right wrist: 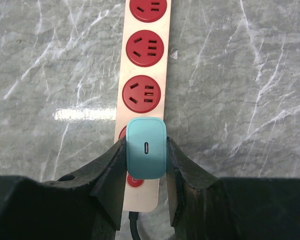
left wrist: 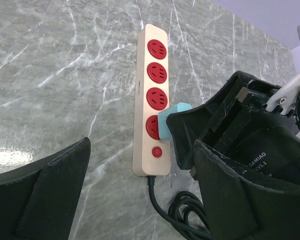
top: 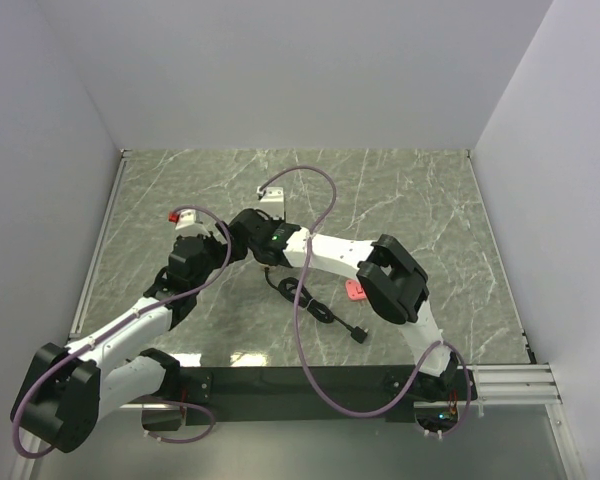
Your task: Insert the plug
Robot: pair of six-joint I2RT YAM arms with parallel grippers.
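Step in hand: the insertion itself, as I judge it; the plug is at the socket, but whether it is fully seated cannot be told.
Plug: the teal plug (right wrist: 146,140) sits over the last red socket of the power strip (left wrist: 151,100), the one just beside the round switch (left wrist: 157,152).
Right gripper: the right gripper (right wrist: 146,150) is narrowed onto the plug, one finger pressed against each of its side faces.
Left gripper: the left gripper (left wrist: 141,147) is spread wide and holds nothing; it hovers above the switch end of the strip.
Power strip: it lies flat on the tabletop (top: 410,190), left of the middle and well in from every edge, mostly hidden under the arms in the top view.
Other sockets: the three (right wrist: 141,94) beyond the plug stand free.
Cord: the black cord (left wrist: 160,210) leaves the switch end and coils toward the near edge.
Next move calls for: a straight push down along the pins, plug kept square to the socket face, probably with the strip steadied so it does not slide.
Risk: a tilted plug could jam or push the strip along.
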